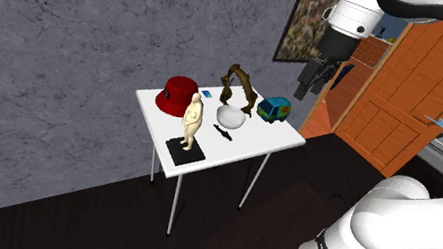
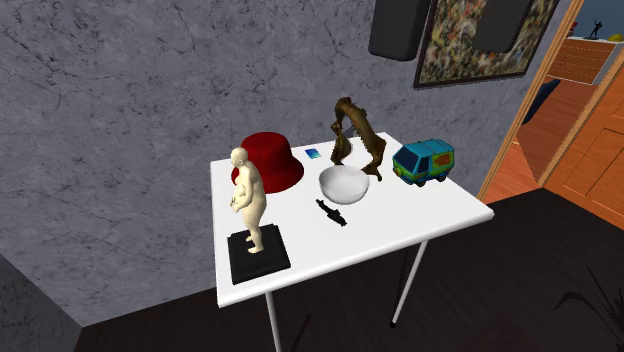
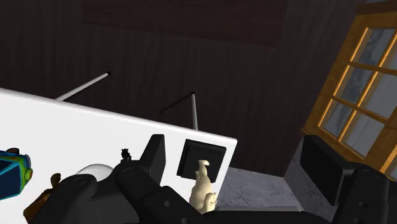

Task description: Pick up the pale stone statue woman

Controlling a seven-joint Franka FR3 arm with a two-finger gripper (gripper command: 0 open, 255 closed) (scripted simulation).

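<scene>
The white table (image 1: 255,139) is carrying the pale statue (image 2: 249,197), which is standing upright on its black base (image 2: 258,258) at the shoulder view's near left corner. The gripper (image 1: 310,80) is hovering high over the table's right end, fingers spread wide and well apart from the statue. As I judge it, an off-centre approach risks toppling the tall figure over the edge.

hand (image 3: 238,167) fingers wide apart; pale statue (image 3: 203,188) on black base (image 3: 201,156) between them, unclasped, at white table (image 3: 95,127) edge.
</scene>
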